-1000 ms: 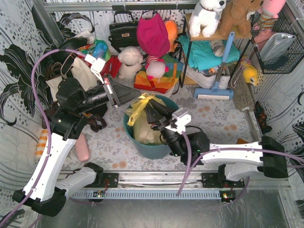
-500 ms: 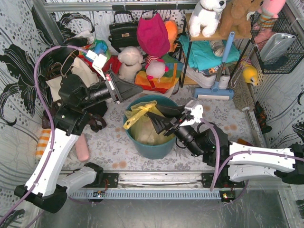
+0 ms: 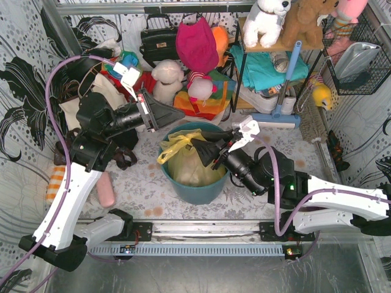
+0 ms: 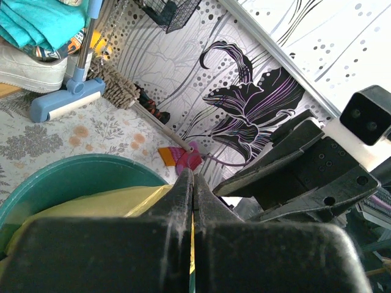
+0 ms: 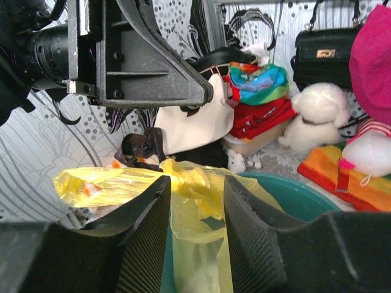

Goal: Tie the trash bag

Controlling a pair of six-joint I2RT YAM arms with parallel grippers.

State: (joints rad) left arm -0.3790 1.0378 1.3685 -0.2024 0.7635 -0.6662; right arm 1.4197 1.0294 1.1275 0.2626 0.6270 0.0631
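Trash bag [image 3: 186, 166] sits in the teal bin [image 3: 183, 190], top already twisted into a loose knot. Step looks like tightening the knot in the bag's top. Right gripper [image 5: 194, 180] is partly spread, with yellow plastic running between its fingers, not pinched tight. Left gripper [image 4: 192, 178] is closed on nothing, just over the bin's far rim. Next, probably: right clamps its flap, left opens and takes the opposite flap.

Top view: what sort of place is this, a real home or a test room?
Probably a robot test cell dressed up as a cluttered room: patterned wall panels close it in, plush toys sit on a shelf, and a teal bin holds the trash bag.
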